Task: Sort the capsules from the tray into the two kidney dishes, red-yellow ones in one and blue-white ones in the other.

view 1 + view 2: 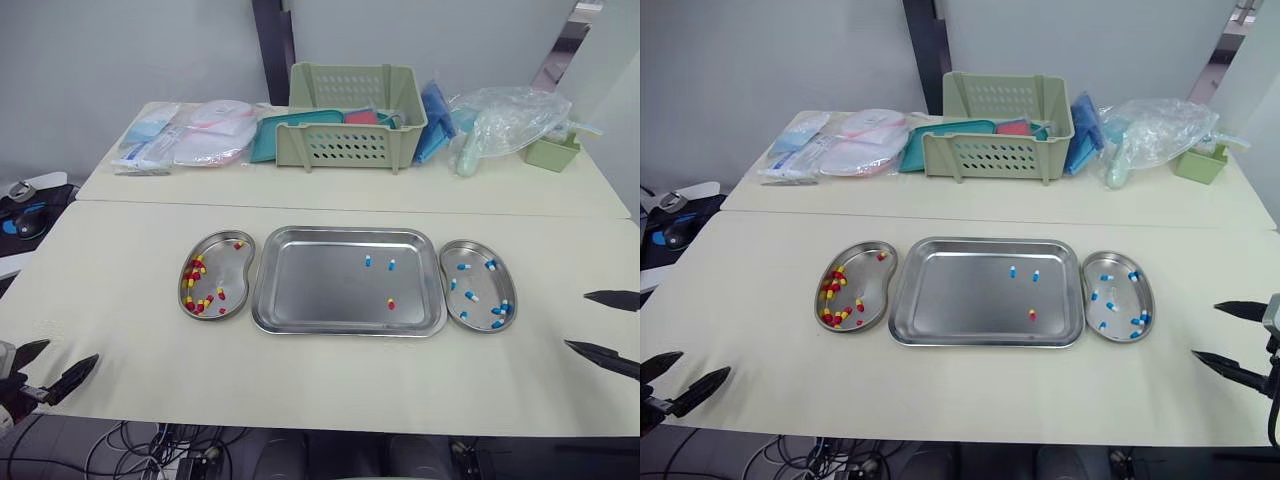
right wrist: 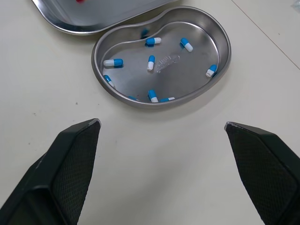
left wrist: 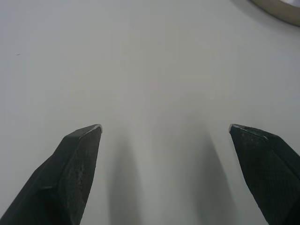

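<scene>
A steel tray (image 1: 310,290) lies mid-table holding two blue-white capsules (image 1: 368,261) (image 1: 391,265) and one red-yellow capsule (image 1: 391,303). The left kidney dish (image 1: 236,270) holds several red-yellow capsules. The right kidney dish (image 1: 478,310) (image 2: 220,33) holds several blue-white capsules. My left gripper (image 1: 58,366) hovers open near the table's front left corner, over bare tabletop. My right gripper (image 1: 603,325) stands open at the right edge, a short way right of the right dish. Nothing is between either pair of fingers.
On the far table stand a green slotted basket (image 1: 352,120), packaged supplies (image 1: 190,135), a clear plastic bag (image 1: 505,120) and a small green holder (image 1: 553,150). A seam (image 1: 150,204) runs between the two tables. Bare tabletop lies in front of the tray.
</scene>
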You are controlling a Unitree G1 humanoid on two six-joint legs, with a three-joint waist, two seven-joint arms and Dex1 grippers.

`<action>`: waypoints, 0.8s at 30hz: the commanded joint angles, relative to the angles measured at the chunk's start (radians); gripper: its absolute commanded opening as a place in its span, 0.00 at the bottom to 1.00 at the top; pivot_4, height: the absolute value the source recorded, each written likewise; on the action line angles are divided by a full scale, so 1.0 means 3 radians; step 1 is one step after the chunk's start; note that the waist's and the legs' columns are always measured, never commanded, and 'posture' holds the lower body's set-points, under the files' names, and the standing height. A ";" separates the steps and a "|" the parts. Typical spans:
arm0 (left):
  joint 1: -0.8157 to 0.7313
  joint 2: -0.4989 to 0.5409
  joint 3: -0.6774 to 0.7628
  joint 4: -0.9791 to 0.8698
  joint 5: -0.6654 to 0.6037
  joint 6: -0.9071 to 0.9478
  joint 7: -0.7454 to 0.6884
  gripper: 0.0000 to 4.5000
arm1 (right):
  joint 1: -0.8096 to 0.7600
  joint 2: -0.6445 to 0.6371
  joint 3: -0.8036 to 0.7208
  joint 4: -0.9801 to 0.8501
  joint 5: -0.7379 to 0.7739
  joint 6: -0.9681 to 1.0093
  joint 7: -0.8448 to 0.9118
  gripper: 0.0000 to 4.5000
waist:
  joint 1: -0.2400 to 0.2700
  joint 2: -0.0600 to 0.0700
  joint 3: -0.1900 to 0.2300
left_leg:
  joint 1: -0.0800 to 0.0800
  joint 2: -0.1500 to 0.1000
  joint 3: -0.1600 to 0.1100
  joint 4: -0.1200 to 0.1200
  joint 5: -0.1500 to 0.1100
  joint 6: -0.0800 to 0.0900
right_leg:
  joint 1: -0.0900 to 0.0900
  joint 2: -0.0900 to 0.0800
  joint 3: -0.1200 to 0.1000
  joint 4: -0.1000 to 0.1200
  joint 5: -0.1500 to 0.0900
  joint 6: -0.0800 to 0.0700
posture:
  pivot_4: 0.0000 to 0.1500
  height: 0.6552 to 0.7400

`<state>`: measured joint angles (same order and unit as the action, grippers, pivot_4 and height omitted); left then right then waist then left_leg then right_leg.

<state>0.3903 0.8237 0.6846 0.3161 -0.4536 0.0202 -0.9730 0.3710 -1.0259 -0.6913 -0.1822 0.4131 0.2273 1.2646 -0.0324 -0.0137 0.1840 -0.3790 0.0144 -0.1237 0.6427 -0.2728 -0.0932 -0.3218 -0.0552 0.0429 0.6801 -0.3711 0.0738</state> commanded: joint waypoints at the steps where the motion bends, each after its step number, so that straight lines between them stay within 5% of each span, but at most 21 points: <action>1: 0.0142 -0.0012 0.0158 -0.0245 -0.0060 0.0011 -0.0041 1.00 | -0.0019 -0.0014 -0.0030 -0.0033 -0.0010 -0.0008 0.0003 1.00 | -0.0001 -0.0001 0.0000 | 0.0000 0.0000 0.0000 0.0000 0.0000 0.0000 | 0.0000 0.0000 0.0000 0.0000 0.0000 0.0000 | 1.00 1.00; 16: 0.0654 -0.0426 -0.0403 -0.2271 -0.0590 0.0429 -0.0421 1.00 | 0.0086 0.0084 -0.0029 -0.0085 -0.0006 -0.0016 0.0014 1.00 | -0.0002 -0.0001 0.0000 | 0.0002 0.0001 0.0002 0.0001 0.0000 0.0000 | 0.0004 0.0000 0.0001 -0.0002 0.0000 0.0000 | 1.00 1.00; 24: 0.0108 -0.0844 -0.1090 -0.2515 -0.0460 0.0291 -0.0136 1.00 | 0.0181 0.0092 -0.0139 -0.0109 0.0013 -0.0011 0.0042 1.00 | 0.0007 0.0001 -0.0001 | 0.0005 -0.0001 0.0001 0.0004 0.0000 0.0000 | 0.0011 0.0000 0.0000 -0.0002 0.0000 0.0000 | 1.00 1.00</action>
<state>0.4351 0.5800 0.3802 -0.4172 -0.6024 0.1239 -1.0386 0.4213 -1.0007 -0.6872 -0.1941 0.4090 0.2288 1.2726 -0.0302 -0.0134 0.1838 -0.3776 0.0140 -0.1232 0.6442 -0.2729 -0.0932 -0.3185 -0.0552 0.0431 0.6795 -0.3710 0.0738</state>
